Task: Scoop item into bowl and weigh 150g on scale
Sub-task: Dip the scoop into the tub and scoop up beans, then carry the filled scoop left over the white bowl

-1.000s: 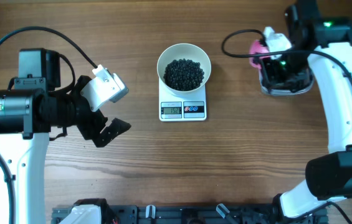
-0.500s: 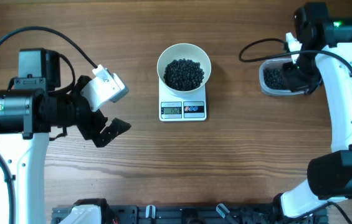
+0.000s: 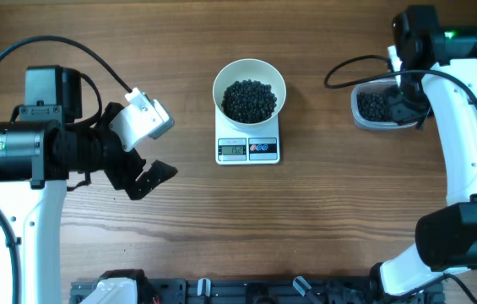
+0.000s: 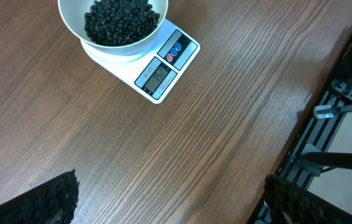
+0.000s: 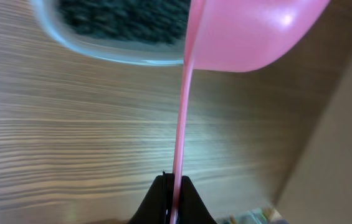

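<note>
From overhead we see the white bowl (image 3: 221, 76) sitting on the scale (image 3: 248, 149), at the middle of the table (image 3: 322, 219) and towards its far edge. A heap of black beans (image 3: 249, 100) fills the bowl. The left gripper (image 3: 147, 156) hangs to the left, well apart from the scale, with its fingers spread wide and nothing between them. At far right a clear tub (image 3: 369, 108) holds more beans, and the right arm (image 3: 462, 135) covers the tub's right end.

In the left wrist view the bowl and scale lie at the top, a little left of centre. The display is lit, but we cannot read it surely. Both dark fingertips (image 4: 54, 199) stand far apart over bare wood.

In the right wrist view the right gripper (image 5: 172, 185) is pinched tight on the thin handle of a pink scoop (image 5: 256, 31). The scoop's cup is beside the tub's rim.
</note>
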You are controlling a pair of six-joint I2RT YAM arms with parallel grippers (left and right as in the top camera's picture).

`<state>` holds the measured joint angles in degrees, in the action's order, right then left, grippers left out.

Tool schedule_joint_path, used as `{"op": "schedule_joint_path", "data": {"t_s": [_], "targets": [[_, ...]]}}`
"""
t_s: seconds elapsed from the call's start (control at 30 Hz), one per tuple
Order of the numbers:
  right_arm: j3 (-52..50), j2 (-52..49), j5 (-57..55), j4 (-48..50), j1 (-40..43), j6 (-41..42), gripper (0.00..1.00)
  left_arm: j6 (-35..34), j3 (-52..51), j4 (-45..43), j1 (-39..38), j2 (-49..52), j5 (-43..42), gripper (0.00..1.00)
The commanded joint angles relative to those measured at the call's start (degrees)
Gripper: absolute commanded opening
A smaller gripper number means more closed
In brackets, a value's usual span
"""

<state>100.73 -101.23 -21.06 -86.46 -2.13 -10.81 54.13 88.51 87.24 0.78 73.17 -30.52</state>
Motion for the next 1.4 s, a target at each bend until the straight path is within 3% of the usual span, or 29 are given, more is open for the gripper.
{"op": "schedule_joint_path", "data": {"t_s": [0.0, 0.2, 0.33, 0.47, 0.77, 1.37], "targets": [[2.1, 1.4, 17.7, 1.6, -1.0, -5.9, 0.04, 0.5, 0.8, 0.1, 0.3, -0.6, -0.4, 1.0], [4.2, 1.4, 44.0, 9.4, -3.0, -8.7, 0.04, 0.5, 0.8, 0.1, 0.3, -0.6, -0.4, 1.0], [4.2, 1.3, 49.0, 14.8, -5.6, -8.5, 0.04, 0.5, 0.8, 0.1, 0.3, -0.6, -0.4, 1.0], [3.6, 1.3, 48.2, 19.8, -9.5, -8.5, 0.04, 0.5, 0.8, 0.1, 0.3, -0.6, -0.4, 1.0], [2.6, -2.3, 28.3, 21.9, -21.3, -8.7, 0.04, 0.5, 0.8, 0.1, 0.3, -0.6, -0.4, 1.0], [0.0, -8.2, 16.9, 19.6, -27.6, -13.6, 0.04, 0.5, 0.8, 0.1, 0.3, -0.6, -0.4, 1.0]]}}
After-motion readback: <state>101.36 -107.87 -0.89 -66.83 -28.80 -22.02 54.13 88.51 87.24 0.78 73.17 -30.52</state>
